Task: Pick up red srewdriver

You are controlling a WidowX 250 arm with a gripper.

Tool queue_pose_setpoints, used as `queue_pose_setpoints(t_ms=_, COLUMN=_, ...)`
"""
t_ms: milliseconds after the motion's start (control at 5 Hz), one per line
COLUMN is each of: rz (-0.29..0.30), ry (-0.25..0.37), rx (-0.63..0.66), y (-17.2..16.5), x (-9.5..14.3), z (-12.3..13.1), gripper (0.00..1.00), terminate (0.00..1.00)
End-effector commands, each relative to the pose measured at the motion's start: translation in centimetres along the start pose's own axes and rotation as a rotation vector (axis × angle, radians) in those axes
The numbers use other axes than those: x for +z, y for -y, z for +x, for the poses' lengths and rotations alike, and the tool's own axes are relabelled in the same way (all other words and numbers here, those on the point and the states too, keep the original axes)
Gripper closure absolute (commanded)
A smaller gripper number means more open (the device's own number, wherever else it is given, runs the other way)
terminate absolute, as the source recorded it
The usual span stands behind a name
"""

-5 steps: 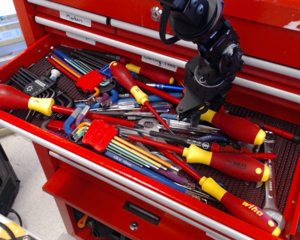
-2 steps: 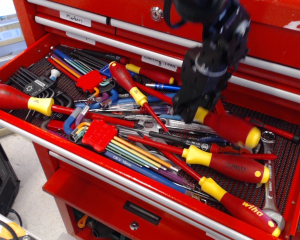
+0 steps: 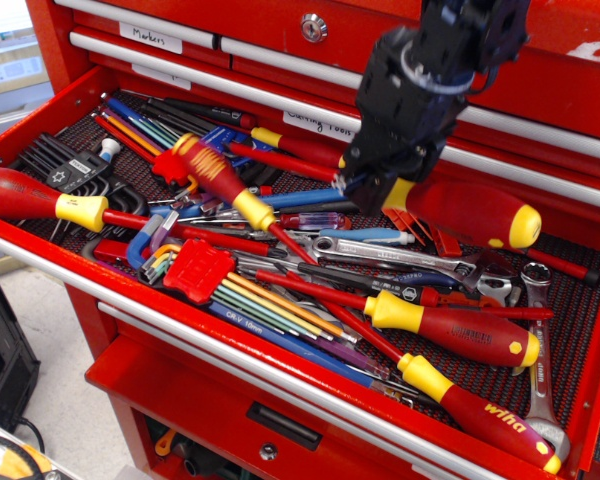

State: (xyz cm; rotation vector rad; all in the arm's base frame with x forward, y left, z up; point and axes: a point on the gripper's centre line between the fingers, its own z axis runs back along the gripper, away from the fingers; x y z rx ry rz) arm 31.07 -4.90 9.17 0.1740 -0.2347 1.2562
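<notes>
So the black gripper (image 3: 385, 192) is down over the back right part of the open red tool drawer (image 3: 40, 120), and its jaws are clamped on the red srewdriver (image 3: 470, 213) right at the yellow collar end of the handle. The fat plain red handle sticks out to the right of the gripper with its yellow butt cap pointing toward the drawer's right side, and it looks lifted a bit above the pile rather than lying in it. The thin red shaft (image 3: 280, 160) runs out the other side, up and to the left across the tools near the drawer's back.

Under and in front of it there's an adjustable wrench (image 3: 400, 250) lying flat. Closer to the front edge sit two similar screwdrivers: one with dark print on the handle (image 3: 460, 330) and the wiha one (image 3: 490, 415) at the front right corner. Mid-drawer there's a smaller red and yellow screwdriver (image 3: 220, 180) lying diagonally, a red hex key holder (image 3: 198, 268) with colored keys fanned out, and another big red-handled screwdriver (image 3: 30, 195) along the left side. A black hex key set (image 3: 65, 165) sits at the back left.
</notes>
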Motion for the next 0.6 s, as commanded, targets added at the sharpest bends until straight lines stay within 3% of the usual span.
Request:
queue_pose_setpoints(t_ms=0, rz=0.027, ry=0.108, rx=0.071, y=-1.0, x=6.1, z=2.1, gripper=1.0, terminate=0.0)
queue_pose_setpoints(t_ms=200, rz=0.06, ry=0.144, rx=0.062, y=-1.8, x=7.5, z=3.1, gripper=1.0, terminate=0.0)
queue_pose_setpoints(t_ms=400, rz=0.087, ry=0.181, rx=0.061, y=-2.4, x=8.9, z=3.5, gripper=1.0, terminate=1.0)
